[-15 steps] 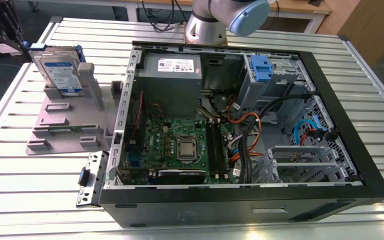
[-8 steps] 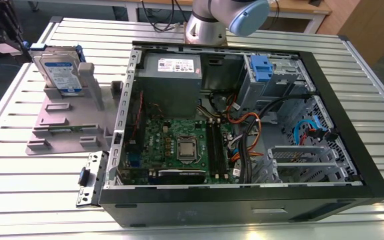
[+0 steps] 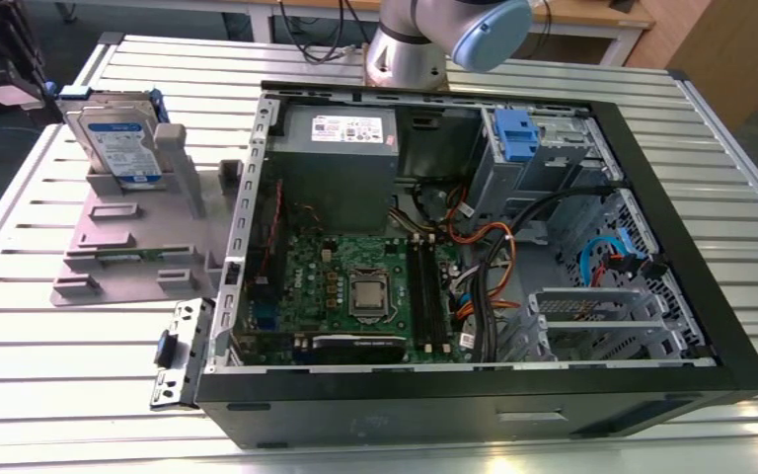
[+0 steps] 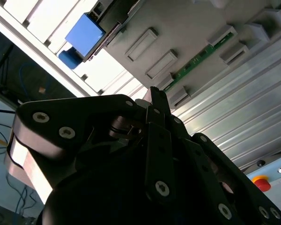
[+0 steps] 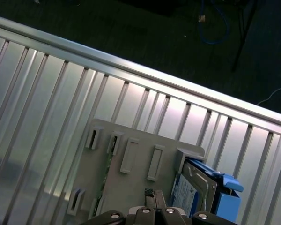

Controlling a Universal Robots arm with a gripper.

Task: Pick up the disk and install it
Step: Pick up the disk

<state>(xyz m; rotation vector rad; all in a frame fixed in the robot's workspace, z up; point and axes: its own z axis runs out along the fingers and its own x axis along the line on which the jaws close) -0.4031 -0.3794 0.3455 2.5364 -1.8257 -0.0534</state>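
Note:
The disk (image 3: pixel 115 138) is a silver drive with a white-and-blue label in a blue plastic bracket. It stands upright in the grey plastic stand (image 3: pixel 129 237) on the table at the exterior view's left. In the first wrist view I look down on the disk (image 5: pixel 193 191) and the stand (image 5: pixel 131 159). My gripper (image 5: pixel 153 196) hangs well above the stand, beside the disk and apart from it. Its fingers are shut together with nothing between them. In the second wrist view the gripper (image 4: pixel 155 93) points at the stand (image 4: pixel 178 33), with the disk's blue bracket (image 4: pixel 84 35) off to one side.
An open computer case (image 3: pixel 472 237) lies in the middle of the slatted metal table (image 3: pixel 63 346), with a blue bracket (image 3: pixel 516 133) in its drive bay. A green circuit strip (image 4: pixel 196 63) sits in the stand. A red button (image 4: pixel 261 183) is beyond the table edge.

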